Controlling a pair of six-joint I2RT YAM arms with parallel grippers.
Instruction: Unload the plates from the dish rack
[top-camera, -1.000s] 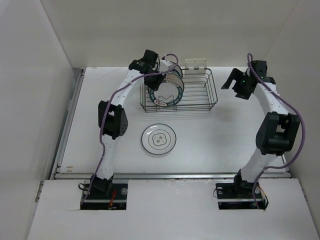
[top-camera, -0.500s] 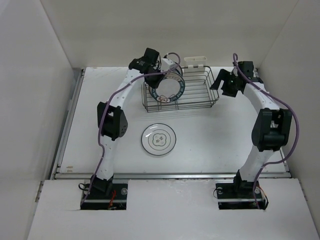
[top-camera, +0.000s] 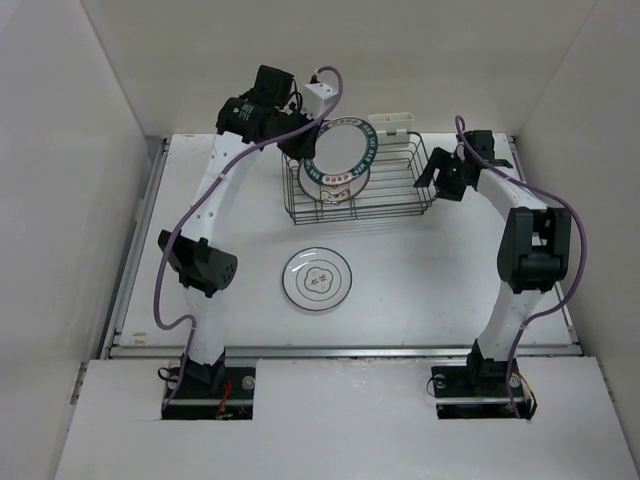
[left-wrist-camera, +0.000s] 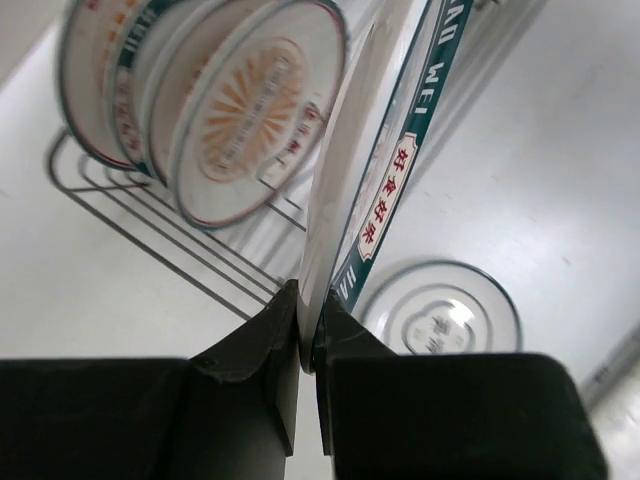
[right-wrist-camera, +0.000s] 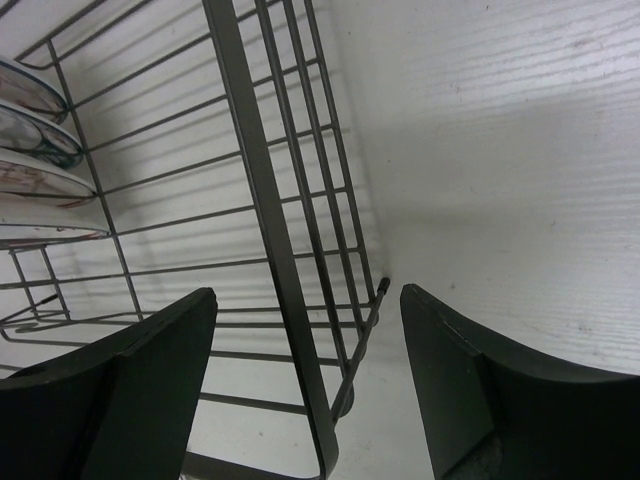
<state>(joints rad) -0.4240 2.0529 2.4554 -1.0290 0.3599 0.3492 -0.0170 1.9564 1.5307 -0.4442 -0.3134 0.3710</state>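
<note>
Teal-ringed plate (top-camera: 340, 152), seen face-on from above and edge-on at the left wrist (left-wrist-camera: 395, 190). It is held upright over the left end of the dish rack (top-camera: 385, 190). Its rim is clamped between the closed fingers of the left gripper (top-camera: 303, 150), and the wrist view shows the fingertips (left-wrist-camera: 308, 320) pinching the plate's edge from both sides. Whether its lower edge is clear of the wires cannot be told.

Several sunburst plates (left-wrist-camera: 240, 110) stand on edge in the rack's left compartments, close together and just beside the held plate. From above they show only below its lower edge (top-camera: 333, 190).

One line-drawing plate (top-camera: 318, 279) lies flat on the desk (top-camera: 450, 270), in front of the rack and well apart from it. It appears again beyond the held plate at the left wrist (left-wrist-camera: 440, 315).

The rack sits at the far middle of the desk, with a white utensil holder on its far rim.

The right gripper (top-camera: 440, 178) is at the rack's right end. Its fingers are spread wide (right-wrist-camera: 308, 295) and the end wall's wires (right-wrist-camera: 290, 300) run between them. Contact with the wire cannot be determined.
</note>
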